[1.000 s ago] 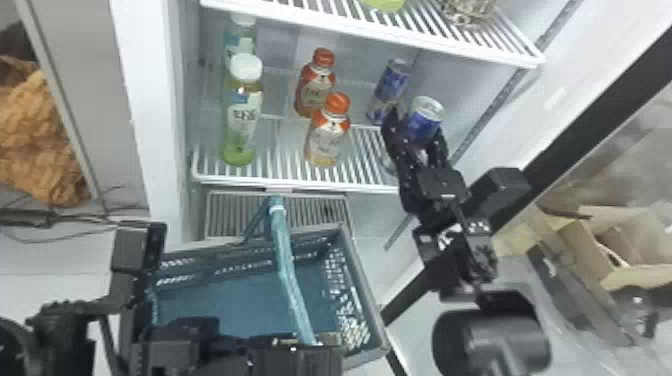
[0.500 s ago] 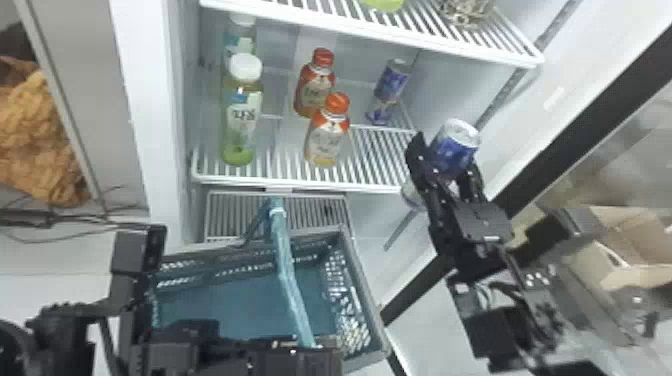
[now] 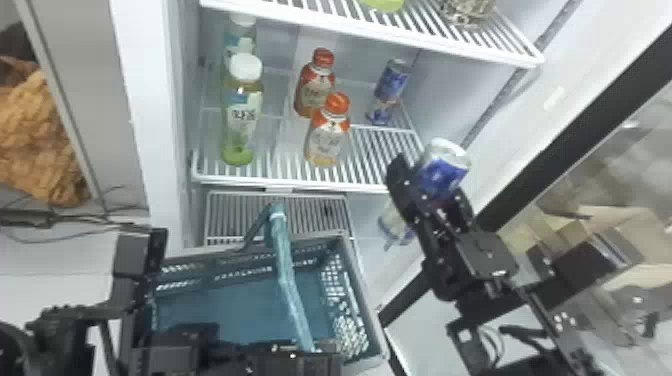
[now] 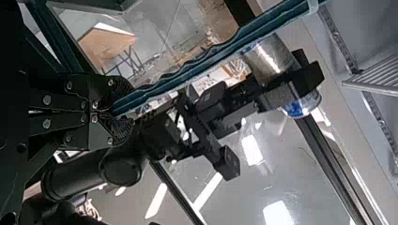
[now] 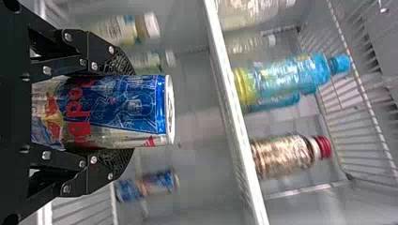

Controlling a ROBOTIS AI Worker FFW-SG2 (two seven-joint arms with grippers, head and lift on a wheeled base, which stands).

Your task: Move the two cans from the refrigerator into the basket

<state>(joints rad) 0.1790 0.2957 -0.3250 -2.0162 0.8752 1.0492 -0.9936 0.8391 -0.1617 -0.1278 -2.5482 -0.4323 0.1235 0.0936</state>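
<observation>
One can (image 3: pixel 442 167) is being gripped in the jaws of the right gripper (image 3: pixel 431 186), the other can (image 3: pixel 392 85) is being borne by the shelf (image 3: pixel 290 185), and the basket (image 3: pixel 372 322) handle (image 3: pixel 287 280) is being clamped by the left gripper (image 3: pixel 306 352).

With its fingers pointing to twelve o'clock, the left gripper (image 3: pixel 312 350) pinches the teal basket handle (image 4: pixel 211 63), which runs toward eleven; nearer twelve, the right gripper (image 3: pixel 431 189) holds a blue-and-silver drink can (image 4: pixel 270 56).
</observation>
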